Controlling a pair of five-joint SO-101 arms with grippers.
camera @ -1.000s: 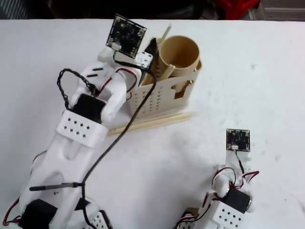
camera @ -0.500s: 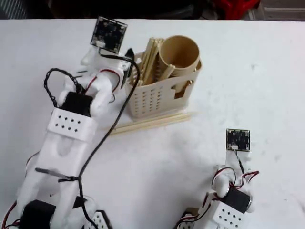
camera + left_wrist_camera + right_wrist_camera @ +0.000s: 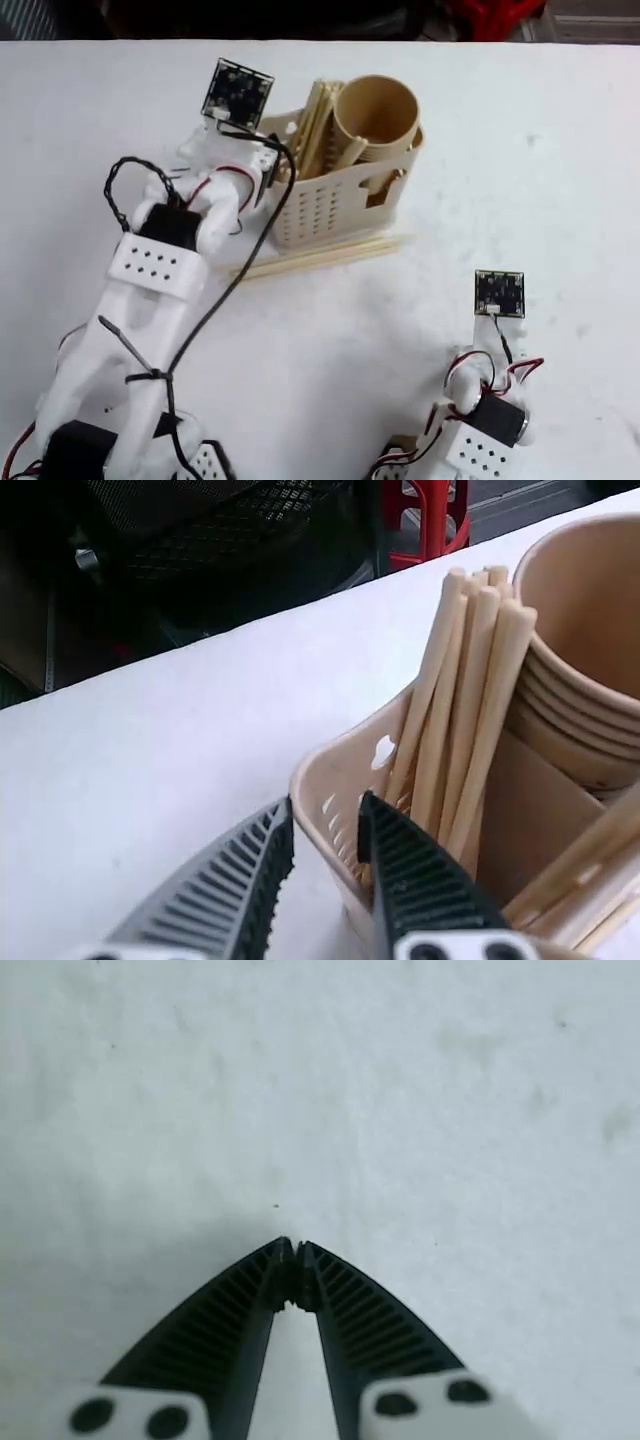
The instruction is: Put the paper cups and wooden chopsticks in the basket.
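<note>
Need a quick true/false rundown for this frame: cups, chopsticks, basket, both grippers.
1. The paper cups stand stacked inside the basket. True.
2. Every chopstick is in the basket. False: some stand in the basket, but loose chopsticks lie on the table along the basket's near side.
3. The right gripper is shut over bare table. True.
4. The left gripper holds a chopstick. False: it is open and empty, at the basket's corner.
</note>
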